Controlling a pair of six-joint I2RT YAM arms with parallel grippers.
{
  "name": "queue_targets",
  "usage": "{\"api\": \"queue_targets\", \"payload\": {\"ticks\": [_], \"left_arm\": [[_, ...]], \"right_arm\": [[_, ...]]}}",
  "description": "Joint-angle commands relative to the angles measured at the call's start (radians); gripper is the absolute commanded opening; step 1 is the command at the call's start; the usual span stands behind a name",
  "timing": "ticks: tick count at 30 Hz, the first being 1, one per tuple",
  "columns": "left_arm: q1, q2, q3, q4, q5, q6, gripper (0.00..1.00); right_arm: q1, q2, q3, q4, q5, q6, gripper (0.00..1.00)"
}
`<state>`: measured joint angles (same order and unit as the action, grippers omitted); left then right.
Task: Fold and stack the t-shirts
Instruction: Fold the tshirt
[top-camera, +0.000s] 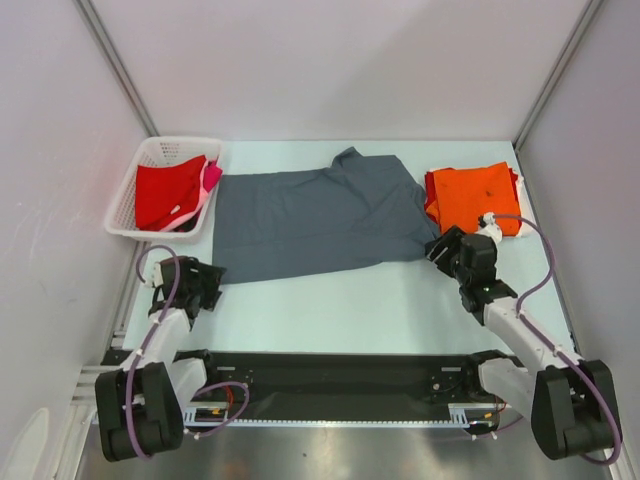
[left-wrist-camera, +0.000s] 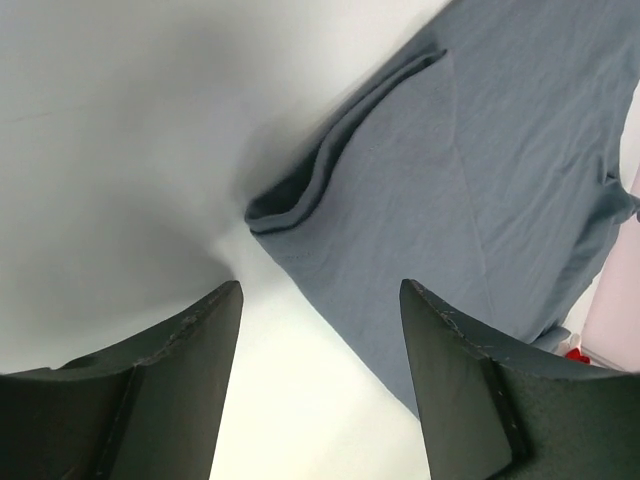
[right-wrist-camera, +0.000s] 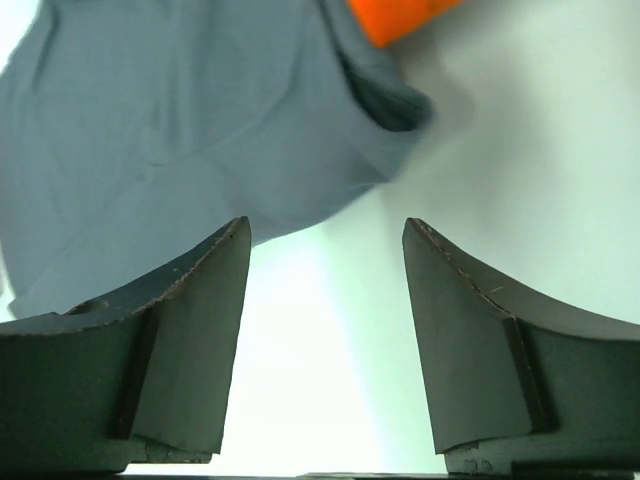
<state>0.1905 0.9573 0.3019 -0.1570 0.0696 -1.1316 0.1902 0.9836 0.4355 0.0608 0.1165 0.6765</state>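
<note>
The grey shirt (top-camera: 320, 215) lies half-folded mid-table, between the folded orange shirt (top-camera: 475, 198) at the far right corner and the basket (top-camera: 125, 215) at the far left. The left gripper (left-wrist-camera: 320, 295) and right gripper (right-wrist-camera: 325, 230), both spread and empty, sit by its 2 near corners. The next fold likely calls for pinching those corners together.

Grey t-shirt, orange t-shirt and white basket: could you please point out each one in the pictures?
grey t-shirt (top-camera: 310, 225): top external view, middle of the spread cloth.
orange t-shirt (top-camera: 472, 195): top external view, middle of the folded top face.
white basket (top-camera: 160, 152): top external view, lattice wall at the far left corner.
</note>
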Motion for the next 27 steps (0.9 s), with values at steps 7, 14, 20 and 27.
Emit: {"api": "queue_targets", "payload": {"ticks": [7,14,20,27], "left_arm": [[0.007,0.124,-0.024,0.169,0.015,-0.039,0.67],[0.007,0.216,-0.014,0.214,-0.005,-0.060,0.62],[0.006,0.248,-0.014,0.223,-0.016,-0.077,0.56],[0.006,0.230,-0.015,0.202,-0.040,-0.076,0.52]], "right_arm": [[-0.029,0.171,-0.006,0.241,0.061,0.014,0.65],[-0.029,0.274,-0.001,0.333,0.104,0.018,0.57],[-0.032,0.325,0.002,0.378,0.161,0.015,0.49],[-0.040,0.354,0.014,0.386,0.166,0.014,0.17]]}}
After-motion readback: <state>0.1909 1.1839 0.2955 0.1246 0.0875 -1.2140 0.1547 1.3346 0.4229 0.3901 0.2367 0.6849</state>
